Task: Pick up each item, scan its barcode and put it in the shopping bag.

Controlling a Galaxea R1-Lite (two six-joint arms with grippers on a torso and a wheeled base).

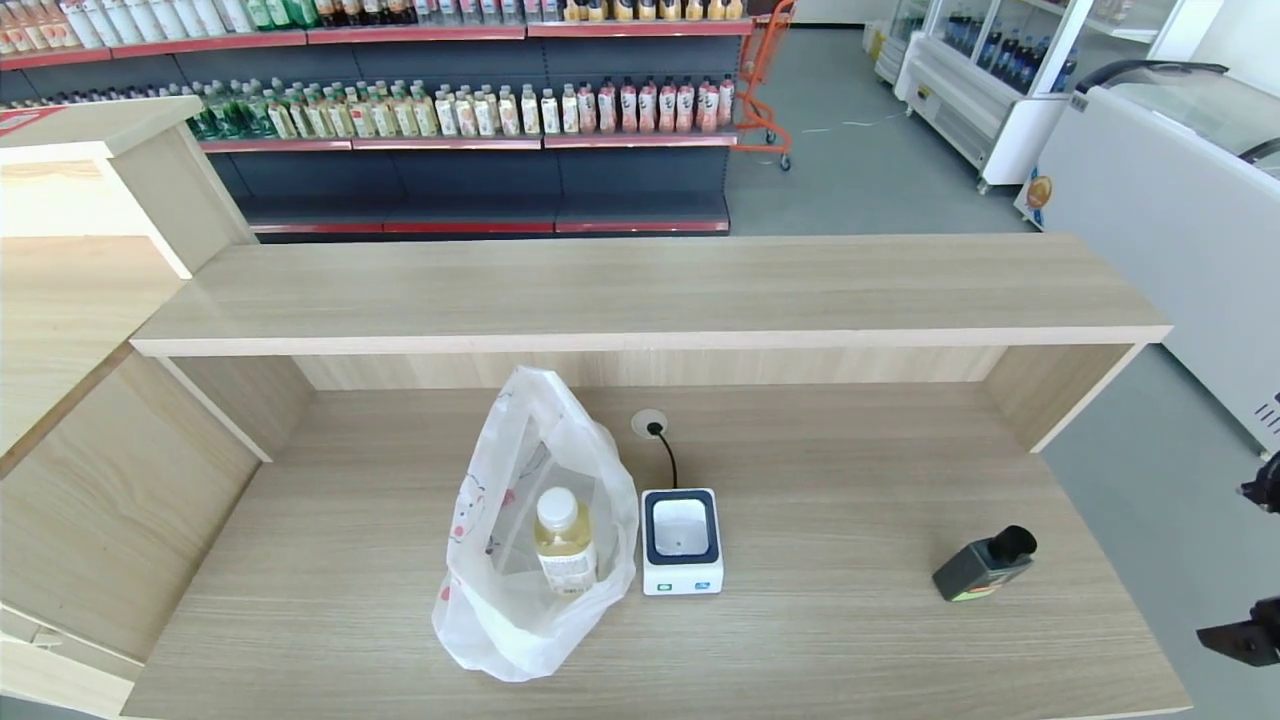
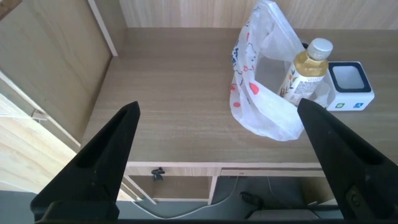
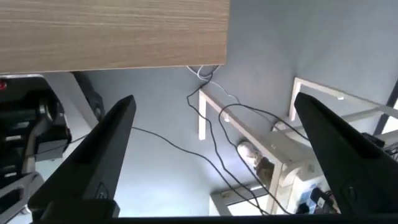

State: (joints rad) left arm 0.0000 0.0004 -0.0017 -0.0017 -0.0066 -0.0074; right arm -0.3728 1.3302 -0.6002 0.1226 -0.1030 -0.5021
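A white translucent shopping bag [image 1: 520, 560] stands open on the lower counter, with a pale yellow drink bottle [image 1: 565, 540] upright inside it. Just right of the bag sits the white barcode scanner [image 1: 682, 540], its window facing up. A dark bottle with a black cap [image 1: 985, 567] lies on its side near the counter's right end. My left gripper [image 2: 217, 109] hangs open and empty over the counter's near edge, with the bag [image 2: 261, 99], bottle [image 2: 308, 71] and scanner [image 2: 349, 84] beyond it. My right gripper [image 3: 214, 99] is open and empty, off the counter's right end above the floor.
A raised wooden ledge [image 1: 650, 300] runs along the back of the counter, with side walls at both ends. The scanner's cable [image 1: 665, 455] leads to a grommet behind it. Loose cables [image 3: 242, 143] lie on the floor under the counter. Drink shelves and freezers stand farther off.
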